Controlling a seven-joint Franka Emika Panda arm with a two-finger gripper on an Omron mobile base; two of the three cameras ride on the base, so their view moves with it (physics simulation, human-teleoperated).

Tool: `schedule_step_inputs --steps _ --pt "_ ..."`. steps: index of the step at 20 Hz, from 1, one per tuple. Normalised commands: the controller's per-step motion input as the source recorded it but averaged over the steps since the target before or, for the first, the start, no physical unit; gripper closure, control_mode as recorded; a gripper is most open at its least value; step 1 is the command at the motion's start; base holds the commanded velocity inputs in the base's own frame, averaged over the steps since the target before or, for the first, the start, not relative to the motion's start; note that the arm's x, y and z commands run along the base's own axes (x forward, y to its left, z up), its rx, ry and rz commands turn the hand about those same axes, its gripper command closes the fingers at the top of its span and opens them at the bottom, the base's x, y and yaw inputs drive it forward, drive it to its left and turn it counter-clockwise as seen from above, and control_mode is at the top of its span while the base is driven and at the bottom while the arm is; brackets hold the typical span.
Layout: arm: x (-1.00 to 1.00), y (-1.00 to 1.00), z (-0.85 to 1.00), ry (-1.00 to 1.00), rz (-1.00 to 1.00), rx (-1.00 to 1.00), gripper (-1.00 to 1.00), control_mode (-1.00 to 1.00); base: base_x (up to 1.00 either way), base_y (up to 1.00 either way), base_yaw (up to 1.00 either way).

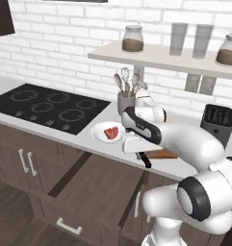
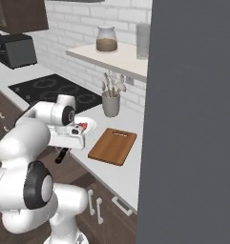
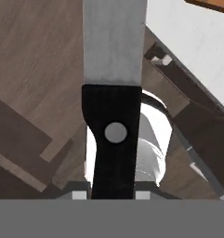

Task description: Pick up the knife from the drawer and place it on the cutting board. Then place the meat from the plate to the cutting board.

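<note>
My gripper (image 1: 141, 154) is shut on the knife (image 3: 114, 93), held over the open drawer (image 1: 96, 190) just in front of the counter edge. The hand view looks along the black handle (image 3: 114, 139) to the silver-grey blade. From the left base view the knife (image 1: 146, 161) hangs below the hand. The right base view has the gripper (image 2: 65, 148) and knife (image 2: 61, 156) left of the reddish-brown cutting board (image 2: 112, 146). In the left base view the arm partly hides the cutting board (image 1: 164, 154). The red meat (image 1: 111, 132) lies on the white plate (image 1: 99, 137).
A black cooktop (image 1: 45, 108) sits at the left. A grey utensil holder (image 1: 126, 102) stands behind the plate. A shelf (image 1: 161, 58) with jars hangs above. A dark block (image 1: 216, 121) stands at the right. A tall grey panel (image 2: 193, 119) covers the right of the right base view.
</note>
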Motion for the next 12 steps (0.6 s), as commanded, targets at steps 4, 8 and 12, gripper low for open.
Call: schedule_step_inputs --steps 4,8,12 --pt "0.99 -1.0 -0.26 0.08 0.0 0.0 1.0 -1.0 0.0 0.0 0.0" --pt "0.87 -1.0 -0.24 0.04 0.0 0.0 1.0 -1.0 0.0 0.0 0.0" --pt "0.44 -0.82 -0.47 0.0 -0.02 0.01 1.0 -1.0 0.0 0.0 0.0"
